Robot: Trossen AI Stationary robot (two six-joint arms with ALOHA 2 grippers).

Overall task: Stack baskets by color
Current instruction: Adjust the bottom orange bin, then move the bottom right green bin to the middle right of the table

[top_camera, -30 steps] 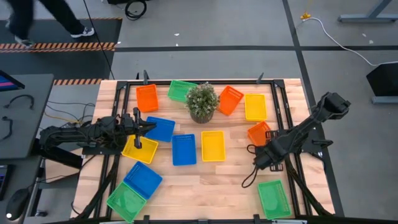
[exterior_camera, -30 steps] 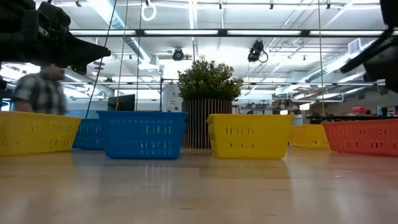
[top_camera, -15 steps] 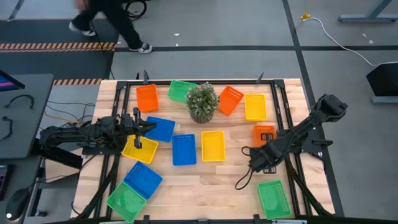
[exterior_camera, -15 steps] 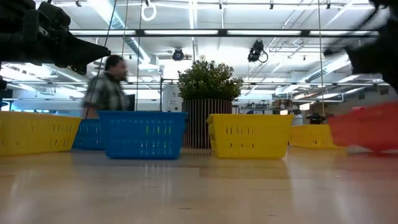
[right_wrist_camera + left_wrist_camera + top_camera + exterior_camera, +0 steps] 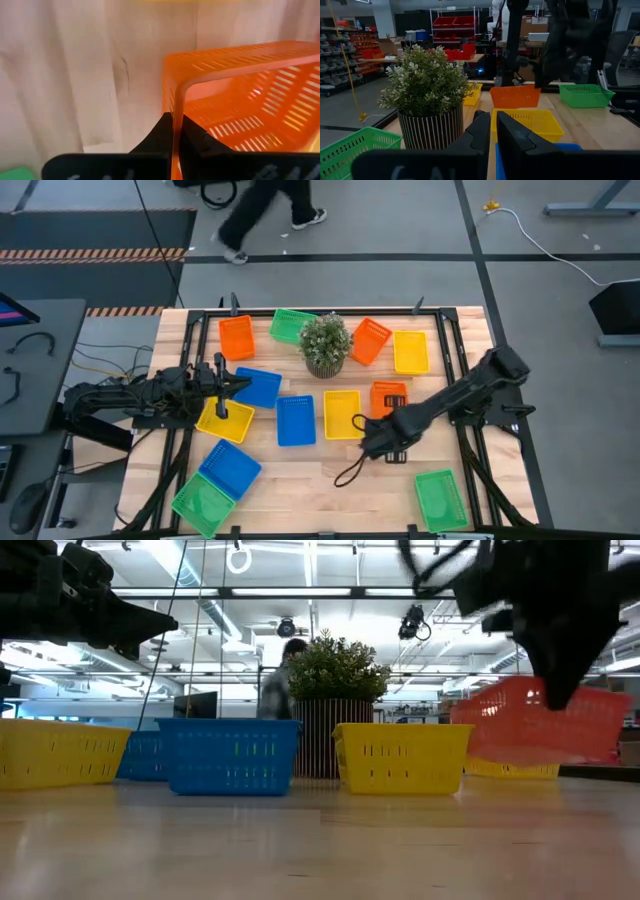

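Observation:
My right gripper point(image 5: 385, 428) is shut on an orange basket point(image 5: 388, 398), which hangs above the table right of centre, beside a yellow basket point(image 5: 342, 414). In the low view the orange basket point(image 5: 545, 725) floats under the dark gripper point(image 5: 556, 680). My left gripper point(image 5: 222, 385) waits, shut and touching nothing, over the left side above a blue basket point(image 5: 258, 387) and a yellow basket point(image 5: 225, 420). Other baskets rest flat on their bottoms: orange ones point(image 5: 236, 337) point(image 5: 370, 340), a green one point(image 5: 292, 325) and a yellow one point(image 5: 410, 352) at the far side. My right gripper pinches the orange basket's side wall at its rim point(image 5: 174, 111), close to a corner, one finger inside the basket and one outside. The fingers come from above, pointing steeply down. The basket is lifted clear of the table and hangs slightly tilted below the fingers.
A potted plant point(image 5: 325, 343) stands at the far centre. A blue basket point(image 5: 295, 420) lies mid-table; a blue point(image 5: 230, 468) and a green basket point(image 5: 203, 502) lie near left, and a green one point(image 5: 440, 498) near right. A person point(image 5: 265, 210) walks beyond the far edge.
My right gripper has shut on the orange basket's wall, risen, and swung toward the table's left. The basket has come off the table at the right and travelled left with it, now hanging clear and a little tilted. The person behind the table has walked rightward.

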